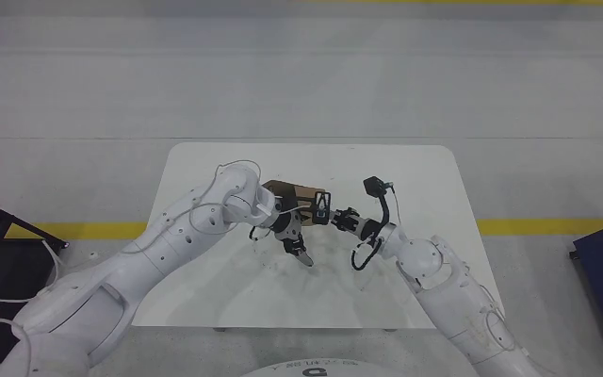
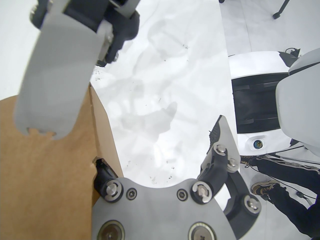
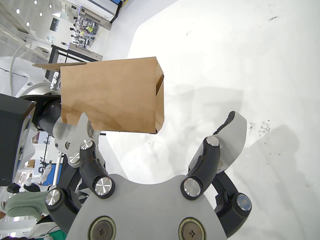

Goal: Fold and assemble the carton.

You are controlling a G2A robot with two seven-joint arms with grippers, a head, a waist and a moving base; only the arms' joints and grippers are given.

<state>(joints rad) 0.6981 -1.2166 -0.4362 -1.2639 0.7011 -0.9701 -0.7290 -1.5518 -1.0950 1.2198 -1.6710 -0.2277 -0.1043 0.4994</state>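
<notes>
Top view: the brown carton [image 1: 290, 193] is seen over the middle of the white desk [image 1: 415, 170], a little nearer the far edge than the near one, with both arms brought together at it. The left gripper [image 1: 296, 245] is placed at the carton's near side, and the right gripper [image 1: 325, 211] just beside the end that faces the desk's right edge. In the right wrist view the carton is shown as a partly raised sleeve, with one broad flat face, a narrow side panel with a slot at its end, and a flap standing out at the far end. Its shadow is cast on the desk apart from it, so it appears to be off the surface. The right gripper's fingers are spread wide – one is seen in front of a corner of the broad face, the other hangs free over bare desk, and nothing is clamped between them. The left gripper's fingers are likewise spread – one is free above the desk, while the other passes behind the carton's edge and its tip is hidden. Dark scuff marks [image 3: 262, 126] are scattered over the desk.
</notes>
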